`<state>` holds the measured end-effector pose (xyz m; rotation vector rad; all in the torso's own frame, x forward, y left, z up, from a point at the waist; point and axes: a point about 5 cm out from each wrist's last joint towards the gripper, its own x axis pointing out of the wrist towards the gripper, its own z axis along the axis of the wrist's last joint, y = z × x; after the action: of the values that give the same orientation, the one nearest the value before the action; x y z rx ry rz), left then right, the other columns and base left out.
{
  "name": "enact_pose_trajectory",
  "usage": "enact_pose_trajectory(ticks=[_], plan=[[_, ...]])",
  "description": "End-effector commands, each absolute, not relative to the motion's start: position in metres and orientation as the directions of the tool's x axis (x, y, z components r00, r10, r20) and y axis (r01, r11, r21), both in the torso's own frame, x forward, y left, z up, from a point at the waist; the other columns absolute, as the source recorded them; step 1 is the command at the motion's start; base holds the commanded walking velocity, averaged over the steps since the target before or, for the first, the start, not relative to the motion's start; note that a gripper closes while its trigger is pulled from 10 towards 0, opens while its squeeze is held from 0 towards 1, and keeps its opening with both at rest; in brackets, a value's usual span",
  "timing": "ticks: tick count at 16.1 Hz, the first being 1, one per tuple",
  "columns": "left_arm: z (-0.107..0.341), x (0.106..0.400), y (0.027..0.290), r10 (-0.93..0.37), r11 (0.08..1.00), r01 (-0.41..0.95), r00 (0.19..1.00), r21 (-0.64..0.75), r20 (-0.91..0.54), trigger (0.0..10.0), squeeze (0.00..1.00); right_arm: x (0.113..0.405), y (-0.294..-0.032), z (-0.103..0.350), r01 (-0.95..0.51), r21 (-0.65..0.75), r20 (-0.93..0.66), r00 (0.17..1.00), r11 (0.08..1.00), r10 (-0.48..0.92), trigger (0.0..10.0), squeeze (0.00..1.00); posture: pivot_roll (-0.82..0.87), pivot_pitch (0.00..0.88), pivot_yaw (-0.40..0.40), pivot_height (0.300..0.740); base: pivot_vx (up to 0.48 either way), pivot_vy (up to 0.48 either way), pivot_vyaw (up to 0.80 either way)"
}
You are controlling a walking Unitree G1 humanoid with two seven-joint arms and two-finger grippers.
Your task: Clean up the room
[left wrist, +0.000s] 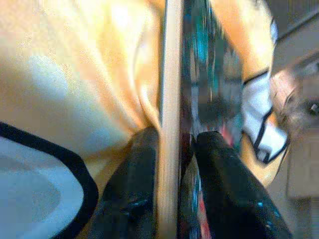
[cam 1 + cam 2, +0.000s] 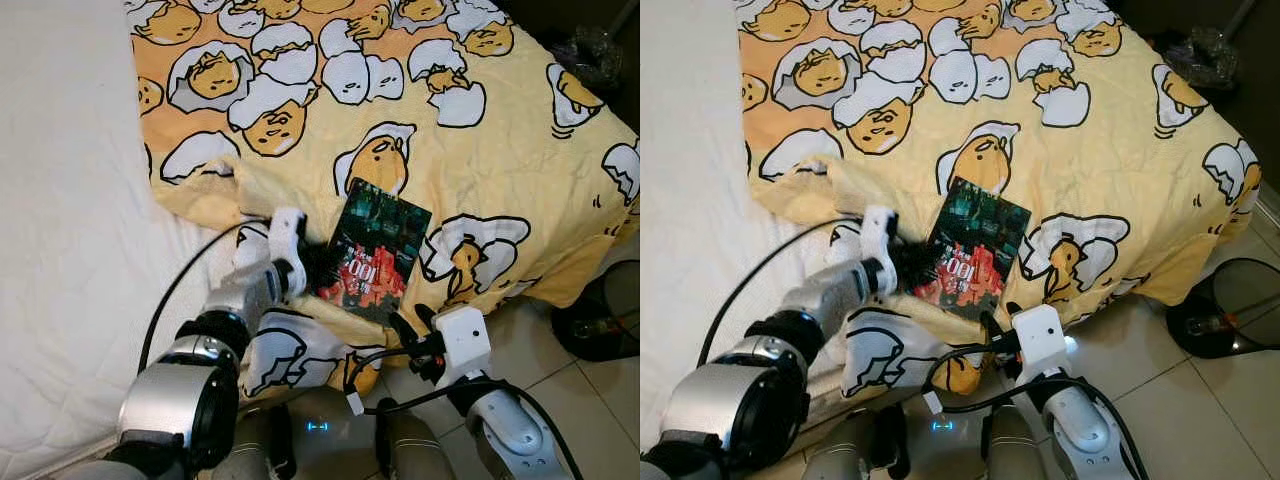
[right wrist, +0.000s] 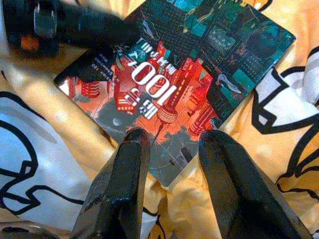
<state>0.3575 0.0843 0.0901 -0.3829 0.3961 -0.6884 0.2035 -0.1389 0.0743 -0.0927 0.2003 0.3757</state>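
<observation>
A book (image 2: 375, 250) with a teal and red city cover lies on a yellow duvet (image 2: 480, 150) printed with cartoon eggs, near the bed's front edge. My left gripper (image 2: 318, 265) is open around the book's left edge; in the left wrist view its fingers (image 1: 134, 189) stand apart on either side of the book (image 1: 209, 74). My right gripper (image 2: 412, 320) is open just off the book's near edge. In the right wrist view its two fingertips (image 3: 137, 137) hover apart over the book's (image 3: 189, 74) lower corner.
A bare white mattress (image 2: 70, 200) lies to the left of the duvet. Pale tiled floor (image 2: 560, 400) is at the lower right, with a dark round object (image 2: 605, 310) on it. A crumpled clear bag (image 2: 590, 50) sits at the far right. A black cable (image 2: 175, 290) loops by my left arm.
</observation>
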Motion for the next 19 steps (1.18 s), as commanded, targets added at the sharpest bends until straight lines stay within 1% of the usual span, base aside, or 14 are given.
enact_pose_trajectory(ticks=[1,3,5,7,8,9,10,11,12,13,15,19], plan=[[0.100,0.361,0.082,-0.689,0.680,0.546,0.704,-0.489,-0.171,0.0,0.00,0.200,-0.141,0.070,-0.366,-0.052,-0.235,0.909,0.929,0.345,10.0,0.00,-0.27,0.244,0.060,0.723,0.000,0.000,0.00],[0.111,0.365,0.079,-0.705,0.636,0.557,0.701,-0.534,-0.109,0.0,0.00,0.202,-0.140,0.070,-0.370,-0.049,-0.234,0.907,0.928,0.349,10.0,0.00,-0.26,0.245,0.059,0.723,0.000,0.000,0.00],[0.115,0.364,0.077,-0.723,0.614,0.580,0.685,-0.535,-0.089,0.0,0.00,0.203,-0.140,0.070,-0.370,-0.048,-0.235,0.907,0.928,0.349,10.0,0.00,-0.26,0.246,0.059,0.723,0.000,0.000,0.00],[0.111,0.360,0.076,-0.744,0.615,0.613,0.659,-0.496,-0.108,0.0,0.00,0.202,-0.141,0.069,-0.367,-0.049,-0.239,0.907,0.929,0.346,10.0,0.00,-0.26,0.245,0.060,0.723,0.000,0.000,0.00],[0.105,0.358,0.077,-0.742,0.643,0.633,0.654,-0.430,-0.146,0.0,0.00,0.202,-0.141,0.068,-0.367,-0.050,-0.241,0.907,0.929,0.346,10.0,0.00,-0.26,0.245,0.059,0.723,0.000,0.000,0.00],[0.103,0.357,0.078,-0.728,0.668,0.631,0.666,-0.395,-0.166,0.0,0.00,0.202,-0.141,0.068,-0.367,-0.050,-0.241,0.907,0.929,0.346,10.0,0.00,-0.26,0.245,0.059,0.723,0.000,0.000,0.00],[0.104,0.360,0.084,-0.674,0.731,0.608,0.715,-0.310,-0.186,4.8,0.00,0.202,-0.141,0.068,-0.367,-0.052,-0.241,0.907,0.929,0.345,10.0,0.00,-0.27,0.246,0.059,0.723,0.000,0.000,0.00],[0.107,0.362,0.090,-0.640,0.764,0.596,0.748,-0.247,-0.177,10.0,1.00,0.202,-0.141,0.069,-0.365,-0.054,-0.240,0.908,0.929,0.343,10.0,0.00,-0.27,0.246,0.059,0.723,0.000,0.000,0.00],[0.110,0.360,0.095,-0.635,0.771,0.605,0.754,-0.201,-0.167,10.0,1.00,0.201,-0.142,0.070,-0.362,-0.059,-0.236,0.911,0.930,0.339,10.0,0.00,-0.27,0.246,0.059,0.723,0.000,0.000,0.00],[0.111,0.359,0.097,-0.637,0.769,0.609,0.754,-0.192,-0.159,10.0,1.00,0.201,-0.143,0.070,-0.360,-0.062,-0.234,0.912,0.931,0.337,10.0,0.00,-0.27,0.246,0.059,0.723,0.000,0.000,0.00],[0.103,0.349,0.106,-0.637,0.769,0.601,0.751,-0.219,-0.173,10.0,1.00,0.200,-0.144,0.069,-0.362,-0.069,-0.235,0.911,0.929,0.338,10.0,0.00,-0.25,0.248,0.055,0.723,0.000,0.000,0.00],[0.106,0.340,0.106,-0.633,0.768,0.591,0.760,-0.248,-0.148,10.0,1.00,0.198,-0.145,0.063,-0.370,-0.067,-0.261,0.903,0.927,0.342,10.0,0.00,-0.24,0.241,0.049,0.723,0.000,0.000,0.00]])
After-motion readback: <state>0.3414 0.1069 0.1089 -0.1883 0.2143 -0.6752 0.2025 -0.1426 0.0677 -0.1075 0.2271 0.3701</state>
